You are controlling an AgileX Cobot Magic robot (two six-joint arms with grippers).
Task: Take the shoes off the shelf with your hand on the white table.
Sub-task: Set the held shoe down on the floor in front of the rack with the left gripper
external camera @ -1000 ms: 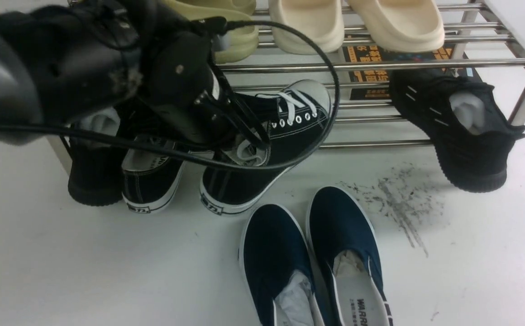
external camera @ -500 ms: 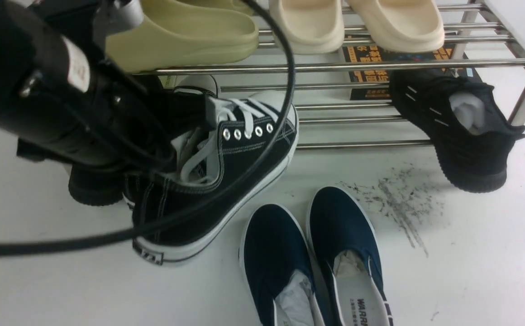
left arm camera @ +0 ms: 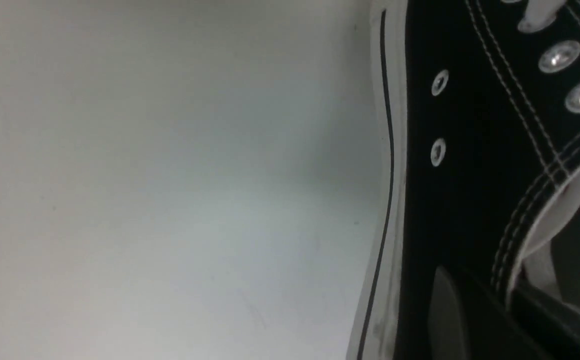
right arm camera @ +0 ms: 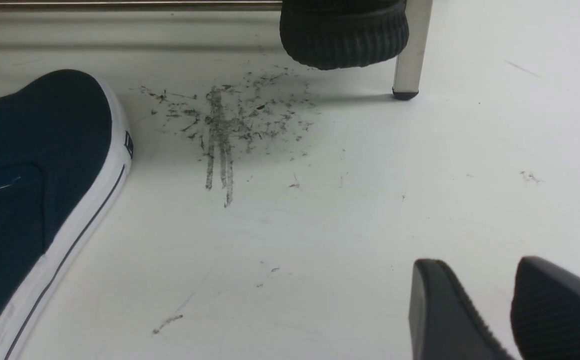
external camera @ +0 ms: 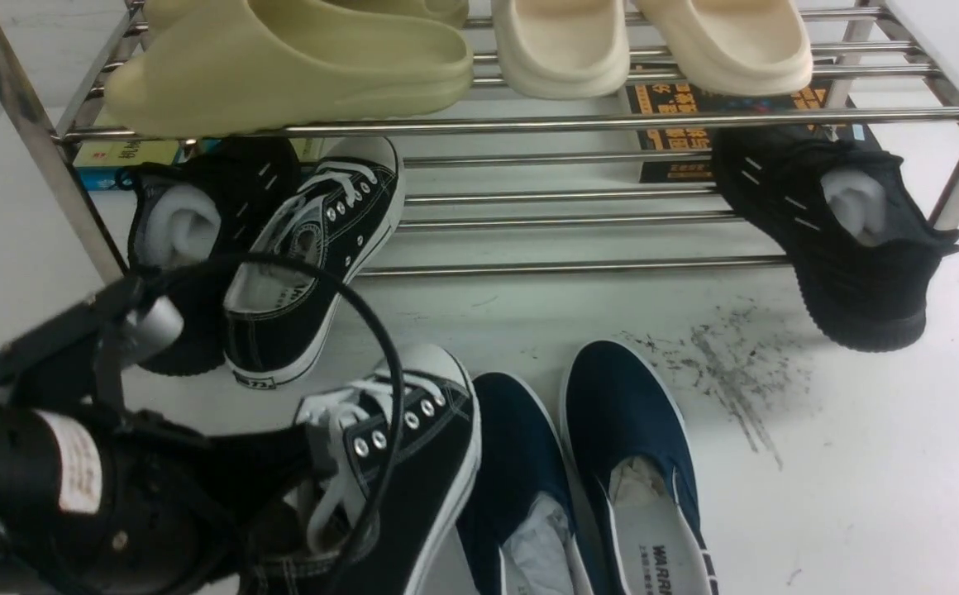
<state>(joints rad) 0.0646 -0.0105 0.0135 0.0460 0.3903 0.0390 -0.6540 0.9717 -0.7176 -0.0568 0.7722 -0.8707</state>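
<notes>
One sneaker [external camera: 413, 446] off shelf [external camera: 529, 124], low over surface [external camera: 860, 463] beside slip-ons [external camera: 579, 463], clamped in left tool [external camera: 281, 487]. Second sneaker [external camera: 314, 256] on lower tier, pending. Right tool [right arm camera: 510, 310] slightly apart, empty.

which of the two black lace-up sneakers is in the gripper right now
The near sneaker, down beside the navy slip-ons, held by the left gripper. Its mate leans untouched on the shelf.

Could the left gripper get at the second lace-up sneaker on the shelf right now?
Probably not yet: the left gripper is shut on the first sneaker. The second sneaker itself looks open from the front, its heel poking out past the shelf, snug beside a black knit sneaker.
</notes>
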